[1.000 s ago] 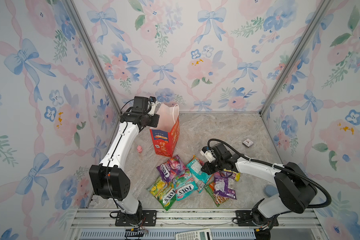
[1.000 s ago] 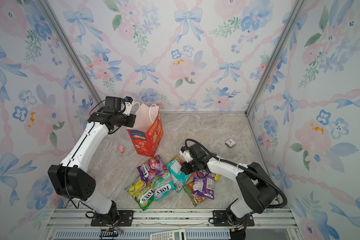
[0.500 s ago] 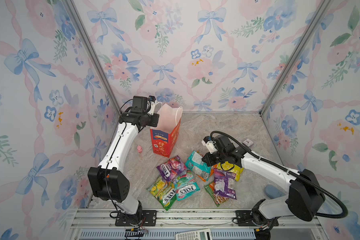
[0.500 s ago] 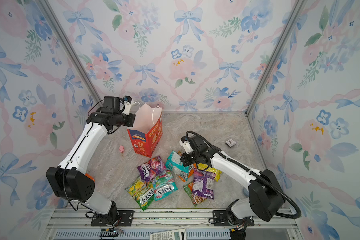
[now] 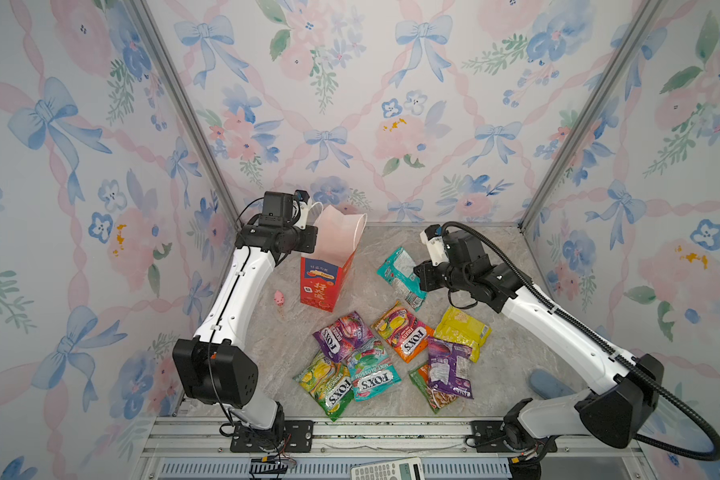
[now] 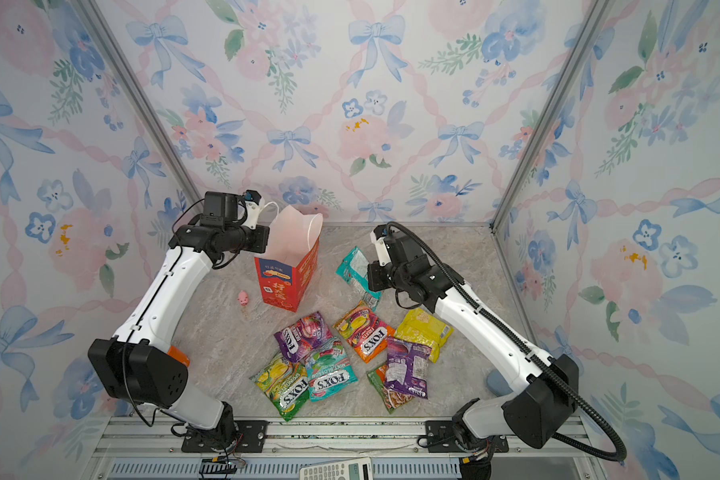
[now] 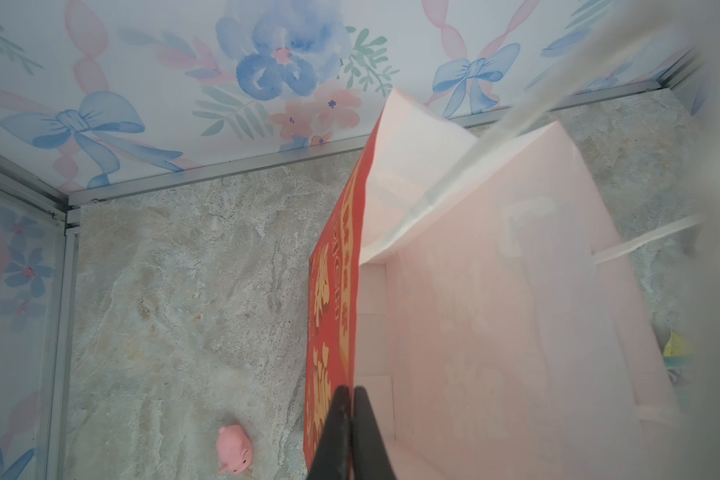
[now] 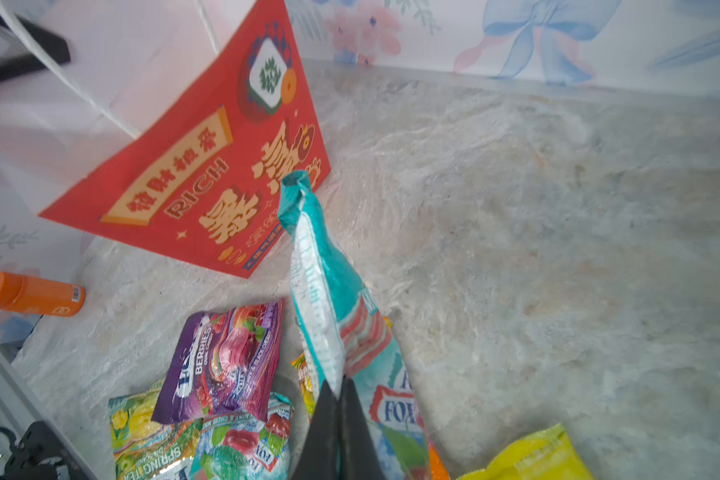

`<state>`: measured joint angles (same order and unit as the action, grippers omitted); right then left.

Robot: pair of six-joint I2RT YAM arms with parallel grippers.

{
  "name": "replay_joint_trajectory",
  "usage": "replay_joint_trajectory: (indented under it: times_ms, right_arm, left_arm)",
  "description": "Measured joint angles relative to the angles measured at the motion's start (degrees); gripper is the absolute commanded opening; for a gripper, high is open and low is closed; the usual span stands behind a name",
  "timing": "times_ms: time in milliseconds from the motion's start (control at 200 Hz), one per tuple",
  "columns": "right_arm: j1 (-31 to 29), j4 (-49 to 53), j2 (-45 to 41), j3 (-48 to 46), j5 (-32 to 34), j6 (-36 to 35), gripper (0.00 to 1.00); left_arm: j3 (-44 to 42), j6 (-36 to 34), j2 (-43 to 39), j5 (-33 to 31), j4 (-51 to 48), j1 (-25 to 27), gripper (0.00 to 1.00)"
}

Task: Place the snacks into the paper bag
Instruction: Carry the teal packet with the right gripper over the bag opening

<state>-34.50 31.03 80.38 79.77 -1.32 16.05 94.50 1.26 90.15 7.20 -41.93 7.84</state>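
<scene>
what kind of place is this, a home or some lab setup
Most likely a staged robot test booth, not a home: wallpaper panels held in metal posts, two arms bolted to a rail, and snacks laid out beside a paper bag.

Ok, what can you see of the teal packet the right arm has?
The teal FOX'S packet is glossy, crinkled plastic with a white printed back and a red-striped patch. The right gripper is shut on one edge, holding it raised and tilted, apparently off the floor, between the red paper bag and the packets lying flat.
</scene>
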Motion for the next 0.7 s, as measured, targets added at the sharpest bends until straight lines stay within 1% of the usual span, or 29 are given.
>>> replay_joint_trajectory:
  times_ms: [145,340,700]
  right_arm:
    - [0.52,-1.22,1.97,6.49,3.54,-0.74,0.0]
    - [0.81,-3.52,7.3,15.23,7.63,-2.84,0.0]
    - [0.81,-7.34,17.84,31.67,11.3,-5.2,0.0]
  left_arm:
    - [0.0,0.52,-0.11,0.87,0.0,0.0,0.0]
    - [0.0,0.76,-0.22,1.81,0.0,0.0,0.0]
    - [-1.46,2.27,-0.22,3.58,0.35,0.02,0.0]
